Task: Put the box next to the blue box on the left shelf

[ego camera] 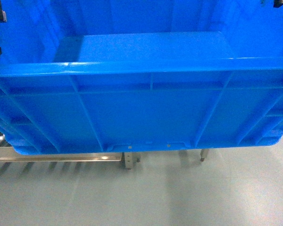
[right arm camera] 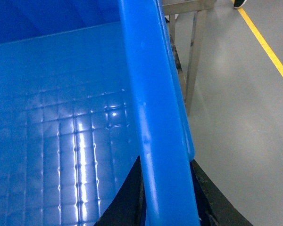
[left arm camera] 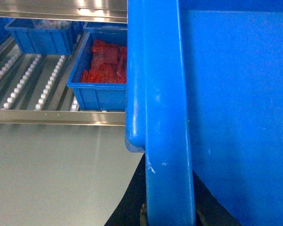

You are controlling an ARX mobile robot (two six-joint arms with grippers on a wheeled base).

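The box (ego camera: 141, 108), a large bright-blue open crate, fills the head view and hangs above the floor. My left gripper (left arm camera: 170, 214) is shut on its left rim (left arm camera: 160, 94), one dark finger on each side of the rim. My right gripper (right arm camera: 167, 212) is shut on the right rim (right arm camera: 151, 94) in the same way. Beyond the crate in the left wrist view lies the left shelf (left arm camera: 23, 84) with rows of white rollers. On it stands a blue box (left arm camera: 99, 92) holding red items, just left of the crate's corner. The shelf's front rail (ego camera: 61, 157) shows under the crate.
A second small blue box (left arm camera: 42, 37) sits farther back on the rollers. Metal shelf legs (ego camera: 129, 160) stand below the crate, and another frame leg (right arm camera: 193, 61) is to its right. A yellow line (right arm camera: 269, 52) runs along the grey floor on the right.
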